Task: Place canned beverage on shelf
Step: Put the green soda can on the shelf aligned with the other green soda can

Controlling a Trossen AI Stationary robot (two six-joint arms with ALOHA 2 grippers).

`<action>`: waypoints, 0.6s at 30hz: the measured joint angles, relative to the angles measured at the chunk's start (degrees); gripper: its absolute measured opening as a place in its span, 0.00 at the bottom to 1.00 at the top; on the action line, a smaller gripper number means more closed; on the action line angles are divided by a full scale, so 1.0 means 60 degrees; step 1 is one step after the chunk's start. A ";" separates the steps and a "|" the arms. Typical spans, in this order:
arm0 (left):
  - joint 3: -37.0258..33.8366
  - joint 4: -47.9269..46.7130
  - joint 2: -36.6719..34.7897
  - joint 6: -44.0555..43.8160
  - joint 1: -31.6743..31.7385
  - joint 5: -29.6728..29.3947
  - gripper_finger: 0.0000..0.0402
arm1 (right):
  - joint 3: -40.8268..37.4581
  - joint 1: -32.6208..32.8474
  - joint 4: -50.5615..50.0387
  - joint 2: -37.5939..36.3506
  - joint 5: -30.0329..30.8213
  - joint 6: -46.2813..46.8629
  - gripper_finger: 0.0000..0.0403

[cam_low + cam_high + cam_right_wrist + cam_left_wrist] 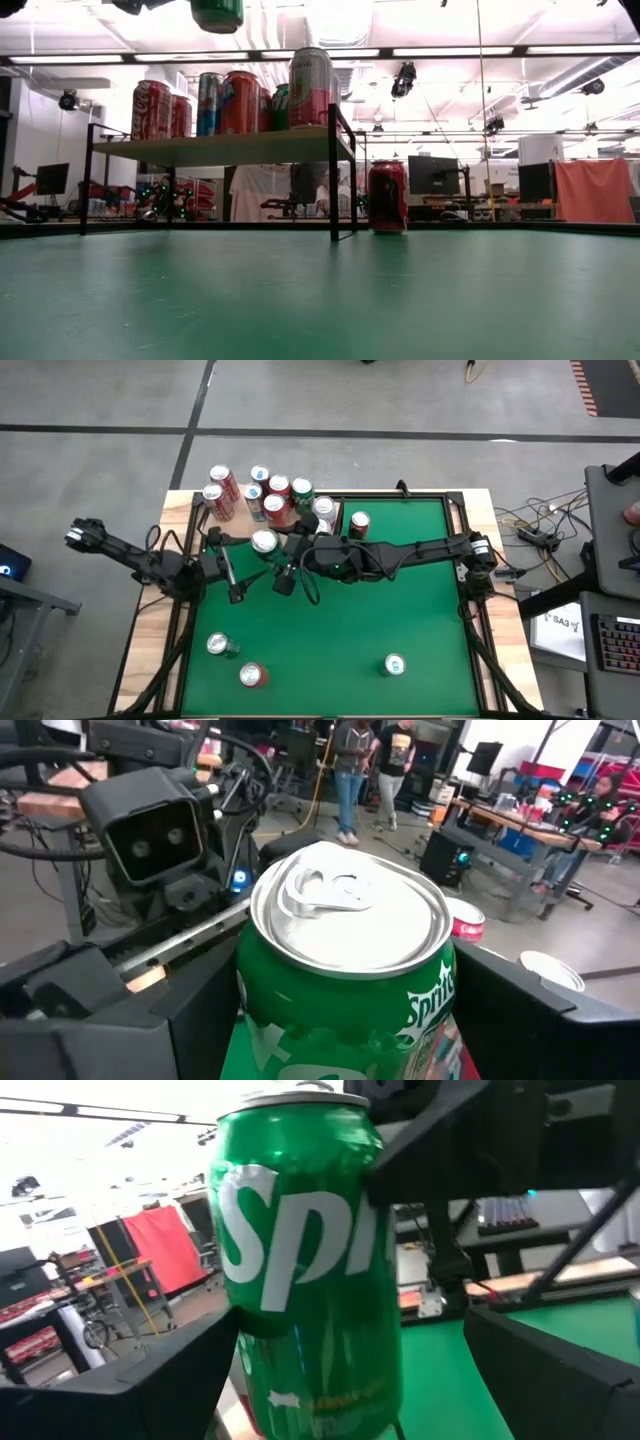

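**Green can held aloft beside the loaded shelf**

At the table's far left corner the shelf [203,512] is seen — a pale board with a dark upright end panel, raised on thin dark legs above the green table [400,610]. A cluster of upright cans [274,508], mostly red with a few blue and green ones, is crowded on the board.

Just in front of the shelf, the left gripper [330,1380] is reached in from the left. Its fingers are spread on either side of a green Sprite can [264,541]: in the left wrist view one finger [150,1380] is seen against the can's side, while a clear gap is left between the can and the other finger. The can is not gripped by it.

The green Sprite can is kept upright and clear of the table, higher than the tops of the shelved cans in the low view, near the shelf's front edge but not on it.

From the right, the right gripper [345,1040] is stretched across the table, and its fingers are pressed against both sides of the can just under the rim — the can is pinched by this gripper.

Further right, a single red can [359,523] is stood on the table just beside the shelf's end panel. Three more cans [252,675] are left near the table's front edge, well apart from the shelf.
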 joint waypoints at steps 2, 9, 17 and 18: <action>0.0004 0.0200 0.0101 0.0006 0.0073 0.0044 0.93 | -0.0025 -0.0004 0.0111 0.0007 -0.0071 0.0004 0.73; 0.0040 0.0634 0.0505 0.0042 0.0158 0.0244 0.93 | -0.0055 0.0018 0.0240 0.0082 -0.0504 -0.0014 0.73; 0.0358 0.0777 0.1080 0.0149 0.0186 -0.0005 0.91 | -0.0051 0.0015 0.0410 0.0203 -0.0541 -0.0186 0.73; 0.0368 0.0780 0.1124 0.0207 0.0186 -0.0108 0.89 | -0.0051 0.0011 0.0387 0.0204 -0.0540 -0.0197 0.73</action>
